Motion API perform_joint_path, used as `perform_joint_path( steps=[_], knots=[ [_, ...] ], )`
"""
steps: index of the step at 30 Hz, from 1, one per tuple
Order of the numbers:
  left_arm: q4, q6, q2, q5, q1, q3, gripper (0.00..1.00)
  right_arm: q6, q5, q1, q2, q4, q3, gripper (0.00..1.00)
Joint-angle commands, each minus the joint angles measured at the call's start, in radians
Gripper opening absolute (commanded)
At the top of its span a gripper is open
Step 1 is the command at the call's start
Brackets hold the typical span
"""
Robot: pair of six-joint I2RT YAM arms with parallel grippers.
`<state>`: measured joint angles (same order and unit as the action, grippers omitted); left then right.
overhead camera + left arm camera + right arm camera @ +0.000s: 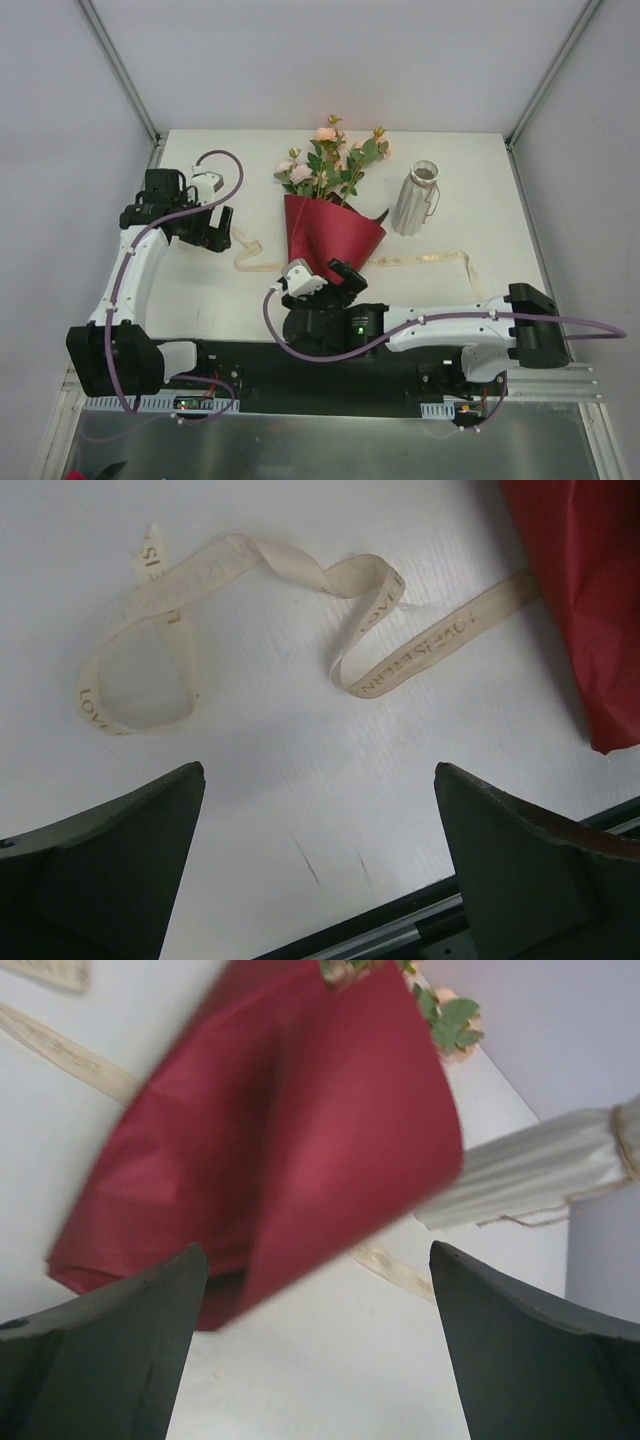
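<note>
A bouquet of pink roses (328, 165) in a dark red paper wrap (330, 235) lies mid-table, its narrow end toward the arms. A cream printed ribbon (248, 256) runs under the wrap and comes out on both sides. My left gripper (210, 232) hovers open left of the wrap, over the ribbon's loops (240, 555), with nothing between its fingers (150, 830). The wrap's edge (590, 600) shows at the right of that view. My right gripper (325, 282) stands open at the wrap's narrow end (280, 1130), holding nothing.
A white ribbed vase (418, 200) with a twine tie stands right of the bouquet, also seen in the right wrist view (540, 1175). The black base rail (400, 930) runs along the table's near edge. Grey walls enclose the table on three sides.
</note>
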<state>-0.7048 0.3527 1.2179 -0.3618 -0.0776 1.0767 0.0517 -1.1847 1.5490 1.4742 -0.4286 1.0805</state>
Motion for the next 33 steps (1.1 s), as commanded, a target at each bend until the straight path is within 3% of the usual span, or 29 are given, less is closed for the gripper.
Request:
perform_joint_path(
  steps=[1, 6, 10, 11, 14, 20, 26, 33],
  knots=[
    [-0.032, -0.015, -0.001, 0.004, 0.036, 0.043, 0.99, 0.152, 0.102, -0.033, 0.116, 0.194, 0.152, 0.96],
    [-0.05, -0.003, -0.004, 0.014, 0.044, 0.048, 0.99, 0.16, 0.224, -0.085, 0.195, 0.226, 0.237, 0.96],
    [-0.053, 0.008, -0.011, 0.029, 0.044, 0.048, 0.99, -0.065, 0.324, -0.188, 0.202, 0.052, 0.297, 0.96],
    [-0.051, 0.009, -0.012, 0.027, 0.044, 0.048, 0.99, -0.189, 0.336, -0.234, 0.181, -0.016, 0.276, 0.96],
    [-0.051, 0.012, -0.015, 0.024, 0.044, 0.045, 0.99, -0.32, 0.362, -0.305, 0.086, -0.068, 0.179, 0.97],
    [-0.055, 0.026, -0.012, 0.02, 0.044, 0.045, 0.99, -0.585, 0.516, -0.42, -0.194, 0.032, -0.186, 0.99],
    [-0.067, 0.028, -0.006, 0.007, 0.047, 0.058, 0.99, -0.616, 0.562, -0.513, -0.34, 0.129, -0.366, 0.96],
    [-0.074, 0.025, -0.011, 0.015, 0.052, 0.06, 0.99, -0.564, 0.686, -0.678, -0.362, 0.266, -0.451, 0.88]
  ],
)
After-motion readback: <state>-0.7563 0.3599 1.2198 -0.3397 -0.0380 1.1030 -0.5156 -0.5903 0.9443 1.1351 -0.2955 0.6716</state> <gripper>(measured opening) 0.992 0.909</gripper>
